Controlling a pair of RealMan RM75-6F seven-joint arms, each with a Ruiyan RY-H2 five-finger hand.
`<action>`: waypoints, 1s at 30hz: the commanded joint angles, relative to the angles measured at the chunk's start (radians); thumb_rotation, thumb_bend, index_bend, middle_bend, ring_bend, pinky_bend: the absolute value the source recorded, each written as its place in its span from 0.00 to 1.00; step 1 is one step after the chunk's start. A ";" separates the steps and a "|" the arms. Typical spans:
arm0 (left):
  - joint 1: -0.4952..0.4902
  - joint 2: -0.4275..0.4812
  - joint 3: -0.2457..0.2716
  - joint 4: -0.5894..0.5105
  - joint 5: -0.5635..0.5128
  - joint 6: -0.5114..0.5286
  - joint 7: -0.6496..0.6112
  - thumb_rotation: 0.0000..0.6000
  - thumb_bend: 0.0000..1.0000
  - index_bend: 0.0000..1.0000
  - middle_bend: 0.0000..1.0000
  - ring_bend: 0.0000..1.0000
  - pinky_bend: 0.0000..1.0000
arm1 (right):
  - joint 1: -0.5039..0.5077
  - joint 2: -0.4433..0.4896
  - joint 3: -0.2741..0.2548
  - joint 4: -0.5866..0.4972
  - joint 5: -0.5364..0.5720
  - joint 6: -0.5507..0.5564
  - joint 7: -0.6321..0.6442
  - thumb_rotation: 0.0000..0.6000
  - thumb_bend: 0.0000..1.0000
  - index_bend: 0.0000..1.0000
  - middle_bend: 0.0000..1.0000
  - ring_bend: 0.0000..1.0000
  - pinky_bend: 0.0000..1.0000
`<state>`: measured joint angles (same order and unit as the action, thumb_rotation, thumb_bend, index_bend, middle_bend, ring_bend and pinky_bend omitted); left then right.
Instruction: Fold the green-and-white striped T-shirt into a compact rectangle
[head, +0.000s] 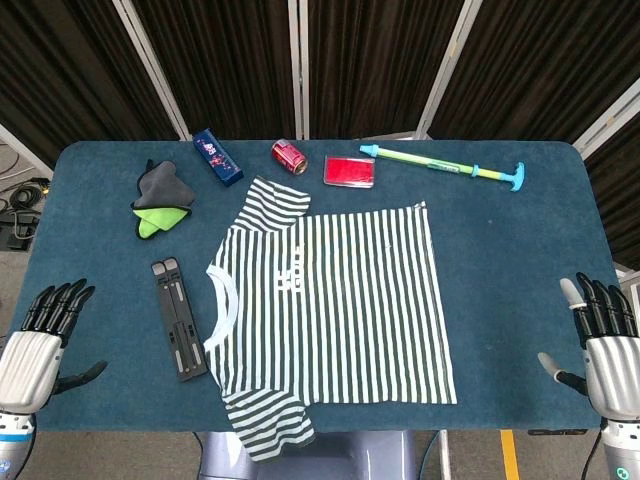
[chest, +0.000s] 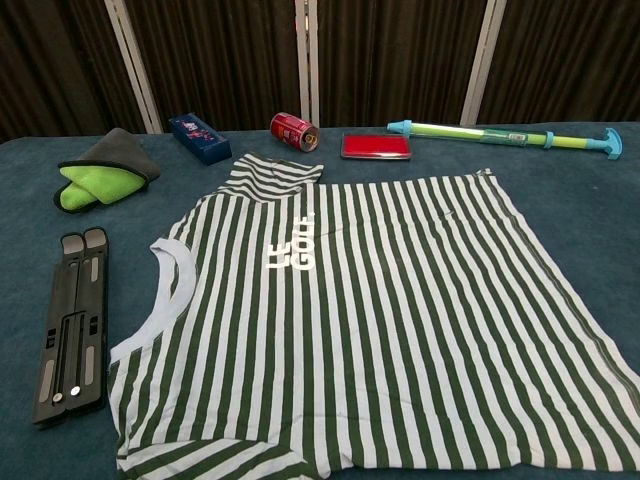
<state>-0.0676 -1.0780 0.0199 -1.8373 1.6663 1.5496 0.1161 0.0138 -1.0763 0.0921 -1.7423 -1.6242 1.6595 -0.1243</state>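
Note:
The green-and-white striped T-shirt (head: 335, 305) (chest: 360, 330) lies spread flat in the middle of the blue table, collar to the left, hem to the right. One sleeve points to the back, the other hangs over the front edge. My left hand (head: 42, 345) hovers at the front left corner, fingers apart, holding nothing. My right hand (head: 603, 350) hovers at the front right corner, also with fingers spread and empty. Both hands are well apart from the shirt. Neither hand shows in the chest view.
A black folding stand (head: 178, 318) (chest: 70, 325) lies left of the collar. Behind the shirt sit a grey and green cloth (head: 160, 198), a blue box (head: 218, 157), a red can (head: 289, 155), a red case (head: 350, 170) and a long green-blue pump (head: 445, 167).

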 joint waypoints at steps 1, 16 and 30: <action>-0.001 0.001 -0.001 0.001 -0.002 -0.002 -0.002 1.00 0.00 0.00 0.00 0.00 0.00 | 0.000 0.000 -0.001 0.000 0.000 -0.002 -0.002 1.00 0.00 0.00 0.00 0.00 0.00; -0.009 -0.004 -0.009 0.002 -0.024 -0.024 0.011 1.00 0.00 0.00 0.00 0.00 0.00 | 0.041 0.001 -0.062 -0.027 0.005 -0.158 -0.008 1.00 0.00 0.07 0.00 0.00 0.00; -0.034 -0.026 -0.031 -0.001 -0.052 -0.059 0.050 1.00 0.00 0.00 0.00 0.00 0.00 | 0.190 -0.182 -0.159 0.166 -0.185 -0.396 -0.014 1.00 0.05 0.49 0.00 0.00 0.00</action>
<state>-0.0994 -1.1025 -0.0080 -1.8387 1.6178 1.4933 0.1659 0.1838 -1.2259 -0.0511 -1.6120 -1.7905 1.2904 -0.1405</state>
